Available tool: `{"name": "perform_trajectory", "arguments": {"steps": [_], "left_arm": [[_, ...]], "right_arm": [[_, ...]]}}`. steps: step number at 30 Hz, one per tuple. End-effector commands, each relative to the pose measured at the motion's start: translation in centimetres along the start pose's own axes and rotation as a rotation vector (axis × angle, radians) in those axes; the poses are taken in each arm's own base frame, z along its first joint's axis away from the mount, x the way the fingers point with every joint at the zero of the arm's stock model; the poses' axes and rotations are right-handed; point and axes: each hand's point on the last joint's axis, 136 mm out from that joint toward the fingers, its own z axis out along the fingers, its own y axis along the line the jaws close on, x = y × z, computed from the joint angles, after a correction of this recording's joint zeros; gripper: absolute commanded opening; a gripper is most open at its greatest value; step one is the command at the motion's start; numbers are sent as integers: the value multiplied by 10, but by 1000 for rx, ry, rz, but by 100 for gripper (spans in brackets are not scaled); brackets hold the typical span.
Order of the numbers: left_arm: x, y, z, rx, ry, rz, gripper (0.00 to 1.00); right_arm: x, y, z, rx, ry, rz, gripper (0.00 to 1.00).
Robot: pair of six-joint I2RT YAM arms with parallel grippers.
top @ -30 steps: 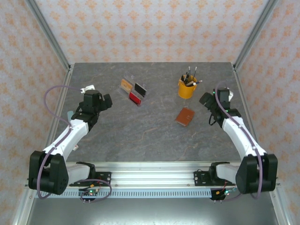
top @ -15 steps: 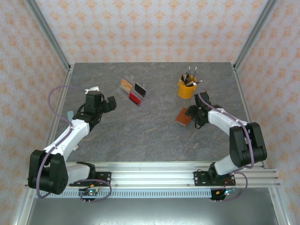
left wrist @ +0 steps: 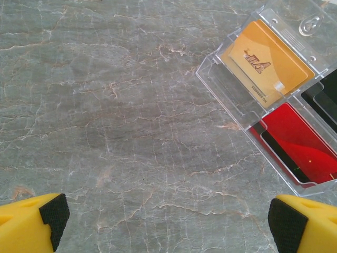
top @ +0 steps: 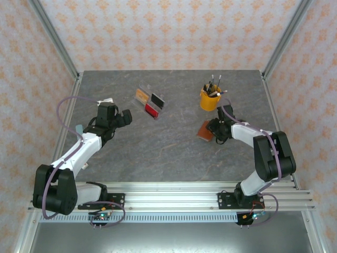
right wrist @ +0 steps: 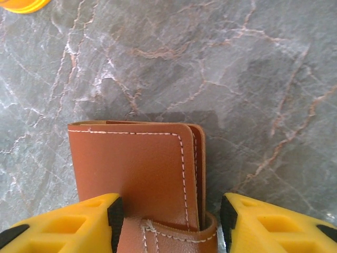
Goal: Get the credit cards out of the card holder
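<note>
The card holder [top: 206, 131] is a closed reddish-brown leather wallet lying flat on the right of the table. My right gripper [top: 213, 130] is down at its right side. In the right wrist view the card holder [right wrist: 137, 168] runs between the yellow fingers of the right gripper [right wrist: 171, 216]. The left pad is at the leather and a narrow gap shows at the right pad. The strap end sits between the jaws. The credit cards are hidden. My left gripper [top: 124, 117] hovers wide open over bare table [left wrist: 131, 132], with nothing between the fingers of the left gripper [left wrist: 166, 219].
A clear acrylic stand [top: 150, 101] holding orange, red and black cards stands at the back centre, just beyond my left fingers [left wrist: 274, 95]. A yellow cup of pens [top: 209, 99] stands close behind the wallet, its rim [right wrist: 21, 4] at the top left of the right wrist view.
The right arm swung in from the right edge to the wallet and its jaws narrowed around the strap end. The left gripper crept slightly towards the acrylic stand, still wide open.
</note>
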Motion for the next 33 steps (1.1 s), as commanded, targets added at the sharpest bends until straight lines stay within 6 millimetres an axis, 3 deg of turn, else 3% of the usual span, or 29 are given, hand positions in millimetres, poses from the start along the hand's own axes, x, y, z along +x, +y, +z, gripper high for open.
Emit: {"name": "perform_trajectory", "arguments": {"steps": [1, 11, 18, 24, 33], "left_arm": [[-1, -4, 2, 17, -10, -7, 100], [1, -6, 5, 25, 1, -4, 100], [1, -10, 6, 42, 7, -2, 100], [3, -11, 7, 51, 15, -2, 100], [3, -10, 6, 42, 20, -1, 100]], "right_arm": [[5, 3, 7, -30, 14, 5, 52], [5, 17, 8, -114, 18, -14, 42], [0, 27, -5, -141, -2, -50, 31], [-6, 30, -32, -72, -41, -142, 30], [-9, 41, -80, 236, -166, -438, 30]]}}
